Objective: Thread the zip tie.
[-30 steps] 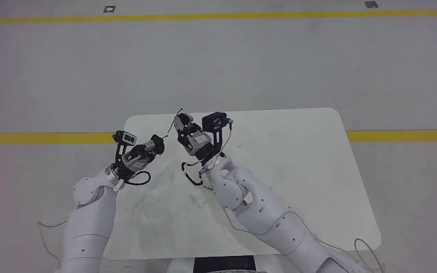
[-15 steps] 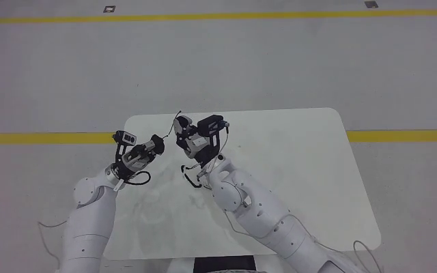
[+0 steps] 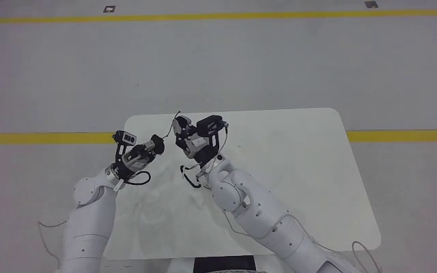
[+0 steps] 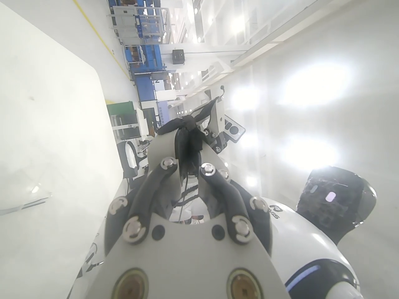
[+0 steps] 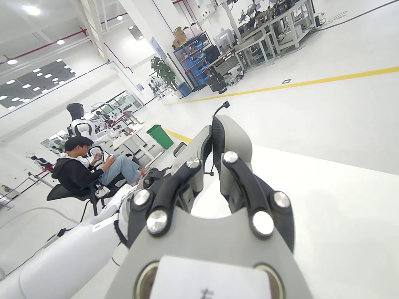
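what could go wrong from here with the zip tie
1. The thin black plastic zip tie sticks out only a short way past the shut right pincer; a small misalignment could miss the threading.
2. The left pincer is close to the right one in mid-air, so they might bump.
3. Both hang near the white rounded table's corner; a dropped tie could fall to the floor.

The zip tie is thin, matt black plastic. The left pincer and right pincer have smooth pale grey plastic shells, ribbed black rubbery pads and bright polished metal pivots. The counter is smooth white with a faint sheen.
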Controlling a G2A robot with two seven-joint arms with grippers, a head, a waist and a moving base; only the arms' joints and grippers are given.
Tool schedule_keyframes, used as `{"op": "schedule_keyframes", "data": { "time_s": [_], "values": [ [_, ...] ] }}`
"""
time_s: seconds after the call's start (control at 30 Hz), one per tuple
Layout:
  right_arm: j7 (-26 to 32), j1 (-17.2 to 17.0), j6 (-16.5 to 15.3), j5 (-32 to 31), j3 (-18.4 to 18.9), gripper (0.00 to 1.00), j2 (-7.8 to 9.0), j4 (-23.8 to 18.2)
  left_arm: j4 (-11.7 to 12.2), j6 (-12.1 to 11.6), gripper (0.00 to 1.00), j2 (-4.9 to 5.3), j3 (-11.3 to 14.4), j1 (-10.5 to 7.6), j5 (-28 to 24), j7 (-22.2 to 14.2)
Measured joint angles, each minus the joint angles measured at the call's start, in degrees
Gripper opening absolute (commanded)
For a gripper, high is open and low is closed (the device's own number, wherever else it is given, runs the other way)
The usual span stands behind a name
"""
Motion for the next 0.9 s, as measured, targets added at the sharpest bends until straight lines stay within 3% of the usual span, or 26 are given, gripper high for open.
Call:
{"op": "schedule_keyframes", "data": {
  "time_s": [0.9],
  "values": [
    [1.2, -1.1, 0.1, -2.4, 1.1, 0.0, -1.03, 0.2, 0.0, 0.0, 0.0, 0.0, 0.0, 0.0, 0.0, 0.0]
  ]
}}
